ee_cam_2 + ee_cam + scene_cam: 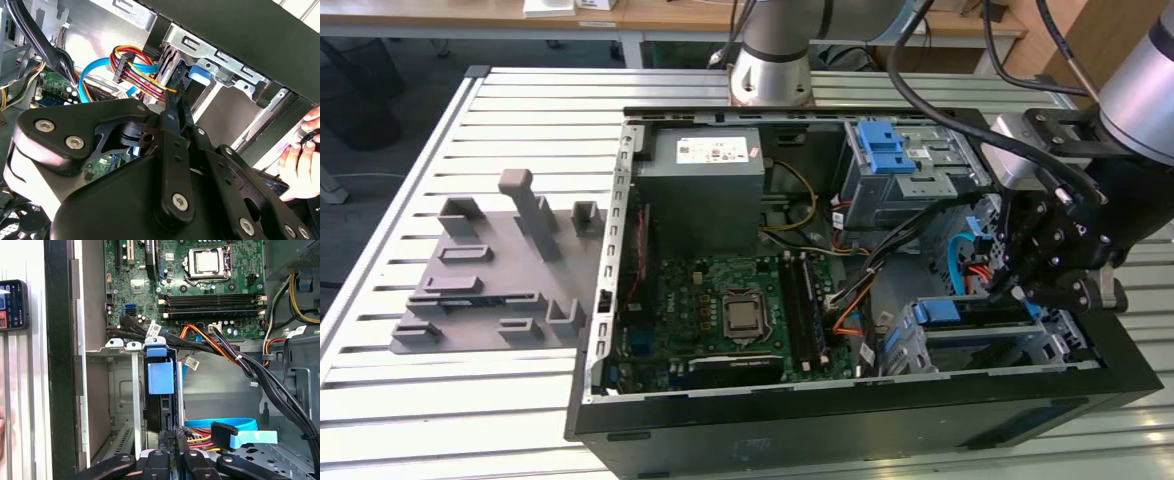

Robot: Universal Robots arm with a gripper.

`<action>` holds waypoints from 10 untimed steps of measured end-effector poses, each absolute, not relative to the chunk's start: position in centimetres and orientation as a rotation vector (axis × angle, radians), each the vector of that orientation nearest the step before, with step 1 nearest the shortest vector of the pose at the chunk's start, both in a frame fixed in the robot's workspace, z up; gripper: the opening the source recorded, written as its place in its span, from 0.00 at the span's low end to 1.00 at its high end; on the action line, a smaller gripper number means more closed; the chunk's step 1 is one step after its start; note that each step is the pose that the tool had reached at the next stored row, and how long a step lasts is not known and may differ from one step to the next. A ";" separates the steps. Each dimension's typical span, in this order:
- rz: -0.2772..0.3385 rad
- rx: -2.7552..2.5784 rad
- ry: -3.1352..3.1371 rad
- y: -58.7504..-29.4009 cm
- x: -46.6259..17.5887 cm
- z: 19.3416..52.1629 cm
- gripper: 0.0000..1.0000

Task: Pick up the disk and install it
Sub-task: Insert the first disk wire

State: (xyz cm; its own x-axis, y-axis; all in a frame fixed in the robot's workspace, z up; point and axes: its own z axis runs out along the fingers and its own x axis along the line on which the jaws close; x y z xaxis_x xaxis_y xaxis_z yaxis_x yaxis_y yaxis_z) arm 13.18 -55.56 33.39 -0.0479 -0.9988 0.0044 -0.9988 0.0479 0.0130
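Note:
The disk (pixel 159 412) stands edge-on in the metal drive cage (pixel 122 390) of the open computer case, with its blue rail tab (pixel 160 377) facing out. In the exterior view the disk (pixel 971 312) lies in the cage at the case's near right corner. My gripper (pixel 171 436) hangs right over the disk's outer edge. Its fingers are drawn close together and touch or nearly touch that edge. In the second wrist view the gripper (pixel 175 102) points at the blue tab (pixel 198 75). The exterior view has the gripper (pixel 1007 293) just above the cage.
Orange, red and blue cables (pixel 240 432) run close beside the fingers. The motherboard (pixel 734 310), a grey power supply box (pixel 704 190) and a blue latch bracket (pixel 887 150) are in the case. A grey fixture (pixel 487 270) lies on the exterior view's left. A person's hand (pixel 300 155) is outside the case wall.

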 end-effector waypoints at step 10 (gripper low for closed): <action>-0.010 2.159 -2.265 -55.6 13.2 33.4 0.17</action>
